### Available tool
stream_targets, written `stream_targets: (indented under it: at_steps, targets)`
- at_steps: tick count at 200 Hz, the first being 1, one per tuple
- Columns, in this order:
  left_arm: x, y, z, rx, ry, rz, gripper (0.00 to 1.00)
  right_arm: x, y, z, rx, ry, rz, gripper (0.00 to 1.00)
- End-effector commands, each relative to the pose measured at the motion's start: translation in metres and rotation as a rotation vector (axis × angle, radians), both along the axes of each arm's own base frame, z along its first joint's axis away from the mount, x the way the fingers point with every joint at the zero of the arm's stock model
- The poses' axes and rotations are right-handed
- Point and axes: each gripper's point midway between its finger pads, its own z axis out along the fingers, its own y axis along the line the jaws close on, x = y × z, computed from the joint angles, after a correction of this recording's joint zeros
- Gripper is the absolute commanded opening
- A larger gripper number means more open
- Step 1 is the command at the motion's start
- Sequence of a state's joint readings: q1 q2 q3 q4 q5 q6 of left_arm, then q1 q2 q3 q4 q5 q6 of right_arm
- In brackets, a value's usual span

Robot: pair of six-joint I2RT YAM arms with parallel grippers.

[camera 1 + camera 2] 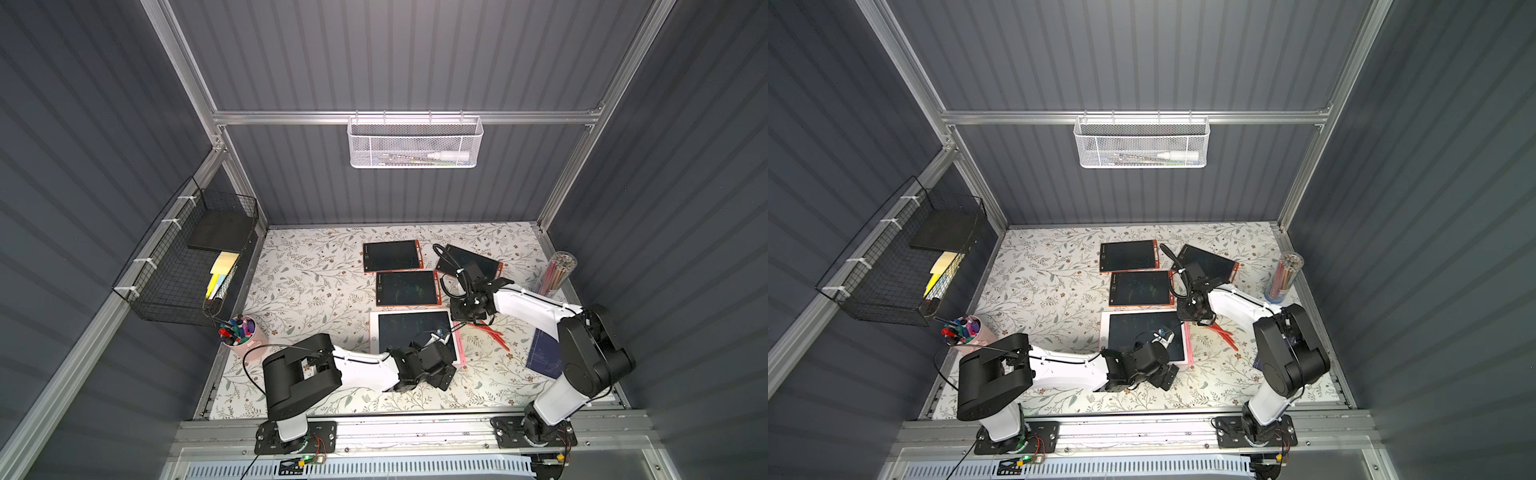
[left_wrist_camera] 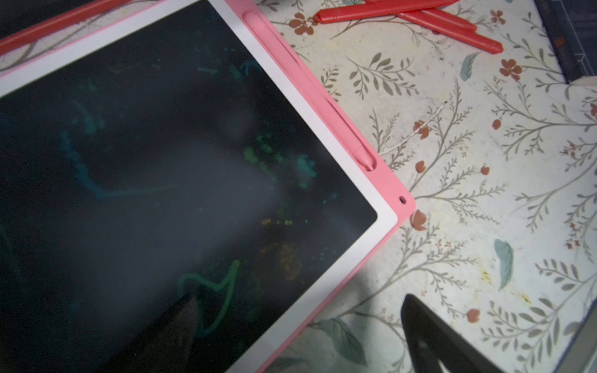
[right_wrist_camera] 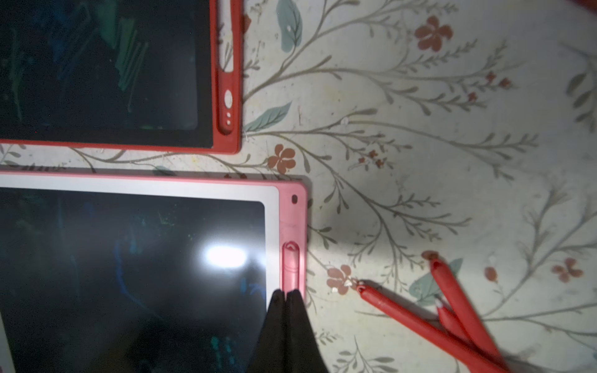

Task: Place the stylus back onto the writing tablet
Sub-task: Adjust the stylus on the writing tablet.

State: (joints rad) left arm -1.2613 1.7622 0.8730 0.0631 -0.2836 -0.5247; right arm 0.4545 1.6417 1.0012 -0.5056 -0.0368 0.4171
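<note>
The writing tablet [image 1: 399, 328] [image 1: 1133, 332] has a pink frame, a white bezel and a dark screen, and lies near the front middle of the table. A pink stylus [image 2: 310, 87] [image 3: 290, 261] lies in the slot along the tablet's [image 2: 145, 161] right edge. My right gripper [image 3: 286, 292] [image 1: 467, 320] is shut with nothing between its fingers, its tips over the far end of the stylus. My left gripper [image 2: 298, 306] [image 1: 441, 337] stands open over the tablet's [image 3: 129, 258] near right corner, one finger above the screen and one above the table.
Three red styluses [image 1: 494, 334] [image 3: 436, 316] lie loose right of the tablet. Three red-framed tablets [image 1: 405, 289] lie behind it. A tube of pencils [image 1: 557, 272] and a blue notebook [image 1: 544, 353] are at the right, a pink marker cup [image 1: 241, 332] at the left.
</note>
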Motion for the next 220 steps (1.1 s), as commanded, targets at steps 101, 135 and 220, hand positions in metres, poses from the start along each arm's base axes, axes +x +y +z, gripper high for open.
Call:
stream_targets:
  at_steps: [101,135,220]
  targets:
    - [-0.023,0.049,-0.047,0.202,0.137,0.008,0.99,-0.039,-0.008,-0.033,-0.081,0.121,-0.012,0.0]
    - [-0.023,0.05,-0.048,0.204,0.137,0.008,0.99,-0.043,-0.011,-0.04,-0.13,0.133,0.001,0.0]
    - [-0.023,0.05,-0.047,0.202,0.137,0.01,0.99,-0.051,-0.032,-0.05,-0.295,0.17,0.003,0.0]
